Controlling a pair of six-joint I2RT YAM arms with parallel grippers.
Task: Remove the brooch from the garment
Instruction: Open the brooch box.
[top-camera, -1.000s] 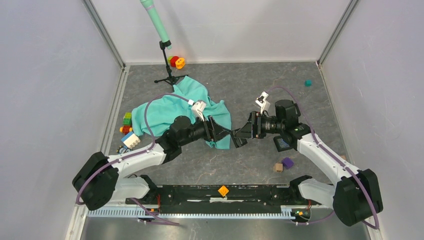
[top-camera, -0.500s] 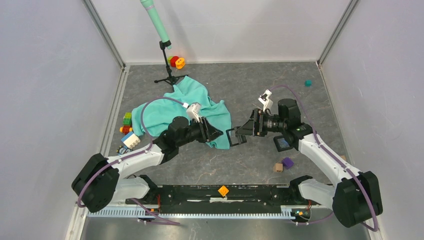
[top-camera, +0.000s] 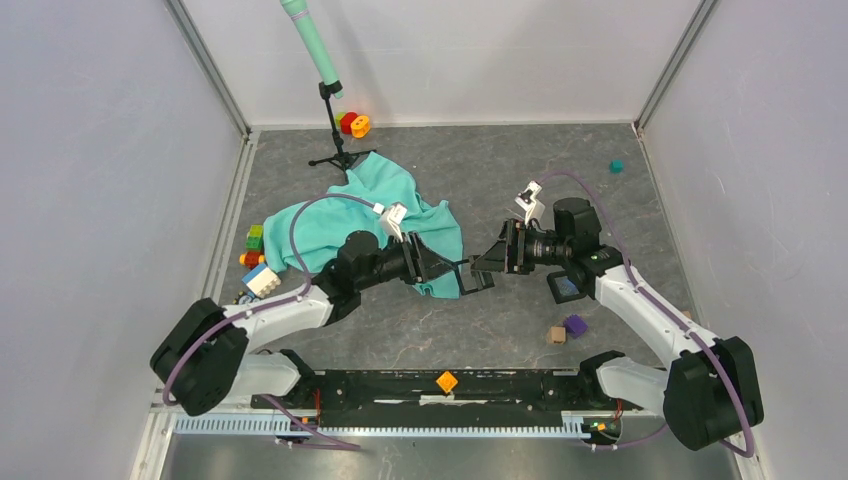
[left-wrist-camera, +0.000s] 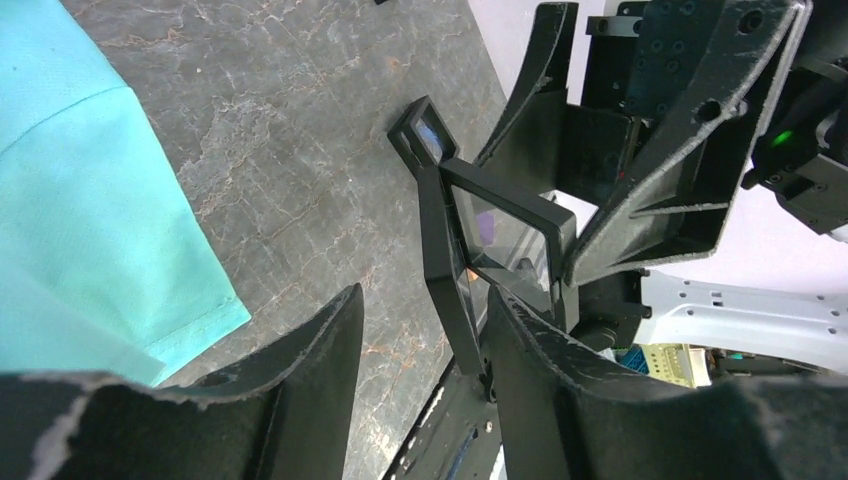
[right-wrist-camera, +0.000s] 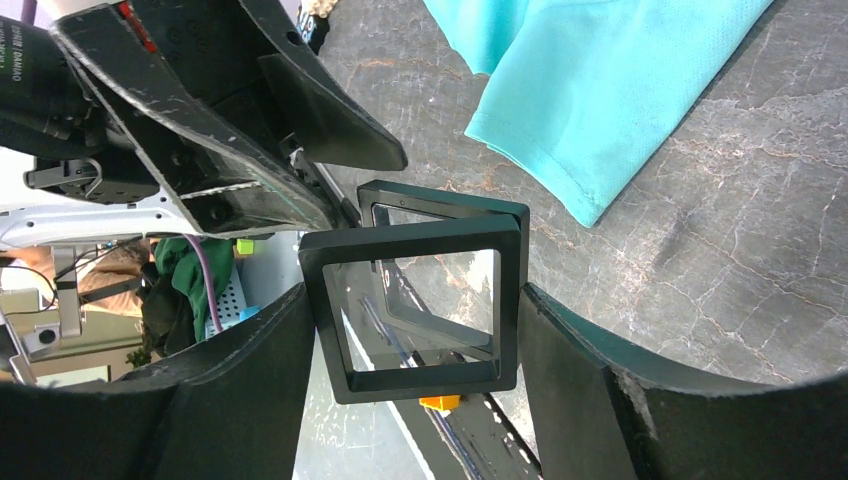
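**gearhead_42:** So what changed? Not the shirt (top-camera: 330, 225), it's the same crumpled heap on the surface (top-camera: 520, 170). It's the left arm (top-camera: 285, 312). A moment ago it had backed off over the shirt, and now it's poked forward again. The left end effector (left-wrist-camera: 422, 295) sits part-open just off the shirt's near-right hem. One leaf of the black frame (right-wrist-camera: 410, 240) stands between its fingers with a gap on one side, so not clamped imo. The right end effector (right-wrist-camera: 415, 300), further right of the shirt, has barely budged and is grasping that frame across its width.

**pinbot:** And the brooch?

**gearhead_42:** Can't spot it, on the shirt or in the frame. My guess is they're fiddling the two-leaf frame open between them, so the task hasn't gained anything from this move.

**pinbot:** Rest of the place?

**gearhead_42:** Plain pale walls (top-camera: 100, 150) and a grey marbled surface. There's a stand (top-camera: 333, 130) with a green pole right behind the shirt, and red and orange rings (top-camera: 353, 124) just past that. Toy blocks (top-camera: 255, 260) are piled at the shirt's left edge. A purple cube (top-camera: 575, 324) sits well off to the shirt's right, and a tiny teal cube (top-camera: 617, 166) is further right still.
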